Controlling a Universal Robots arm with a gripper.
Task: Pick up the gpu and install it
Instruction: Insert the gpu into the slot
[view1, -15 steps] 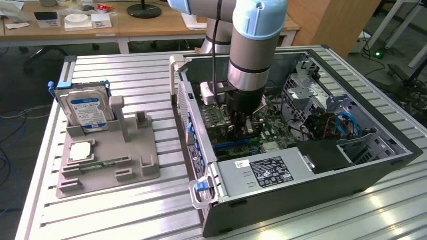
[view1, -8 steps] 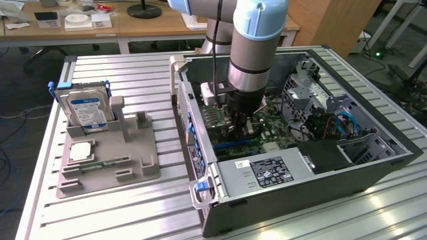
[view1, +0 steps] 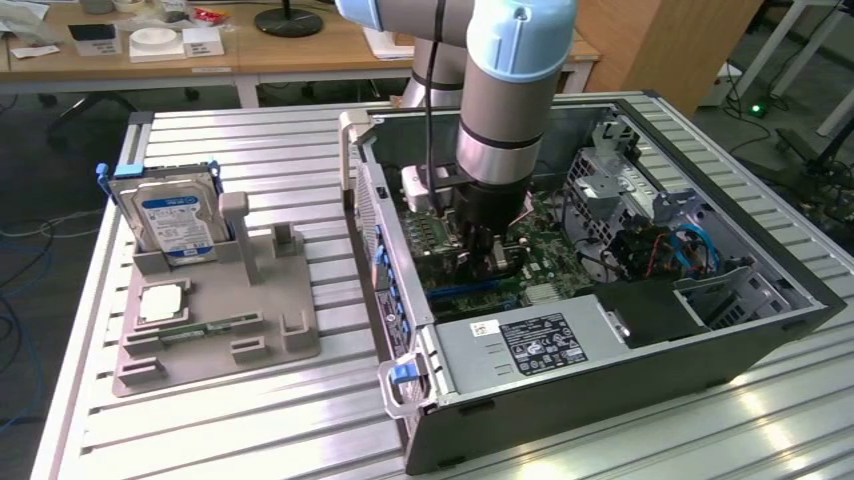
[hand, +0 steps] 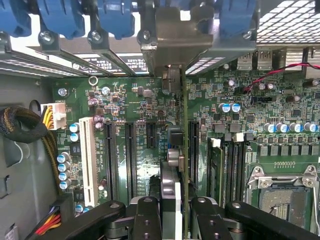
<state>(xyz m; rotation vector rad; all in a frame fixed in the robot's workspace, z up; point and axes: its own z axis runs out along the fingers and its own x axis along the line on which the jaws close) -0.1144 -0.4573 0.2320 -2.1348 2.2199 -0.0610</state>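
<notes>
A: Where's the gpu (hand: 184, 150)?

B: In the hand (hand: 170, 220). Wrist view has the card edge-on, clamped between the two fingers (hand: 146, 220), running away from the hand toward the case's rear wall. Its silvery bracket (hand: 175, 42) is at the far end, up against the rear slot openings.

A: So the hand is closed on it?

B: Partly closed, gripping the card by its top edge. Holding it there keeps the connector edge free underneath.

A: Seated?

B: Can't tell. The card stands vertical over the motherboard (hand: 135, 100), lined up with the long black slot (hand: 193, 150) just below the fingers. Whether the edge is fully in is hidden by the card itself. My read: at or very near insertion.

A: Arm position?

B: Exterior view: arm reaching straight down into the open pc case (view1: 721, 330), which lies on its side on the worktop (view1: 240, 430). The hand (view1: 483, 250) is low over the board. A vertical approach makes sense with the slots facing up.

A: Anything crowding it?

B: A white slot (hand: 89, 155) and more black ones sit beside the card, empty. The CPU socket (hand: 282, 195) is off to the other side, well apart. Blue slot clips (hand: 65, 17) sit past the bracket, beyond the hand.

A: The rest of the parts?

B: The hard drive (view1: 167, 215) is upright in the grey holder tray (view1: 227, 300), outside the case and well away from the hand. A memory stick (view1: 207, 327) is lying on it too.
</notes>
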